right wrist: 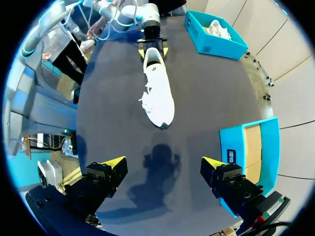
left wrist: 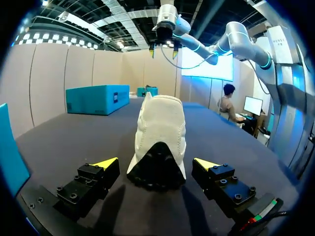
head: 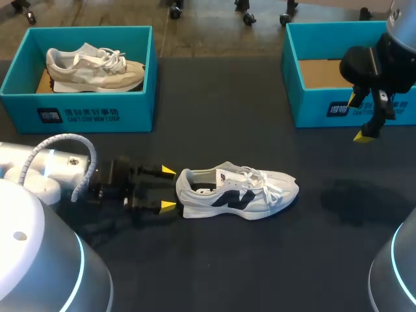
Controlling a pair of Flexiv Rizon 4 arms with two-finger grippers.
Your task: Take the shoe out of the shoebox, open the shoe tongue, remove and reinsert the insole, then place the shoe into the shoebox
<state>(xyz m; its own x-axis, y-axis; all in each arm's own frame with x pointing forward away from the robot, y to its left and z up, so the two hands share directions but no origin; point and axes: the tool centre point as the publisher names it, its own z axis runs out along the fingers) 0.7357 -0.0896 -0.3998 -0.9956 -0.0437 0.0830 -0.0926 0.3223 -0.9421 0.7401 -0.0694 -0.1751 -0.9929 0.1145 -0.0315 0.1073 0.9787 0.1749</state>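
Observation:
A white shoe (head: 237,192) with a black side mark lies on its sole in the middle of the dark table, toe to the right. My left gripper (head: 168,189) stands open right behind its heel, one yellow tip on each side. From the left wrist the heel of the shoe (left wrist: 158,147) shows just ahead of the left gripper (left wrist: 156,163), between the fingers without touching them. My right gripper (head: 359,117) hangs open and empty high over the front of the right shoebox (head: 354,107). The right wrist view looks down past the right gripper (right wrist: 163,162) onto the shoe (right wrist: 158,91) and the right shoebox (right wrist: 252,147).
A second teal box (head: 81,107) at the back left holds a beige shoe (head: 94,68). In the right wrist view this box (right wrist: 214,32) lies far ahead, past the shoe. Bare dark table surrounds the white shoe.

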